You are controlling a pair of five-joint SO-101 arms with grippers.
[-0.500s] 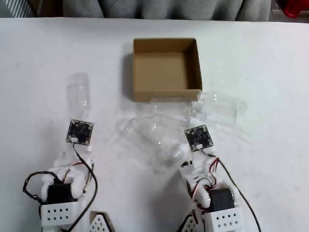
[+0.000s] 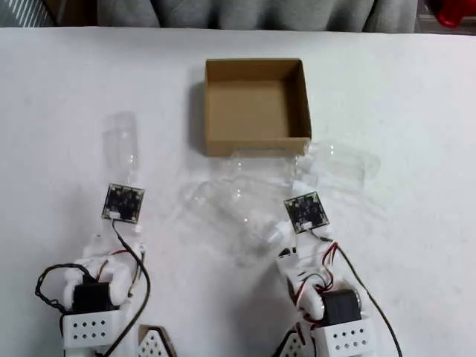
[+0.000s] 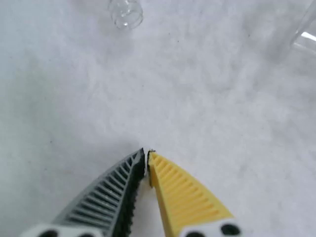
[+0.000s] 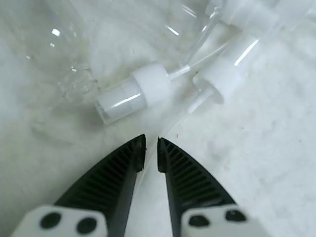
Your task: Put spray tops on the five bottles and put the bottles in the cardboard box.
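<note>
A brown cardboard box [image 2: 256, 100] stands open and empty at the back middle of the white table. One clear bottle [image 2: 120, 145] lies alone to its left; its open neck [image 3: 126, 11] lies ahead of my left gripper [image 3: 147, 155], whose grey and yellow fingers are shut on nothing above bare table. Several clear bottles [image 2: 245, 201] lie in a heap in front of the box. My right gripper [image 4: 150, 143] hovers by that heap, black fingers shut with a thin slit between them. Just beyond its tips lie a white spray top [image 4: 131, 94] and two more spray tops [image 4: 232, 64].
Both arm bases [image 2: 93, 297] sit at the table's near edge. Another clear bottle [image 2: 342, 163] lies right of the box's front corner. Bare white table stretches along the far left and far right.
</note>
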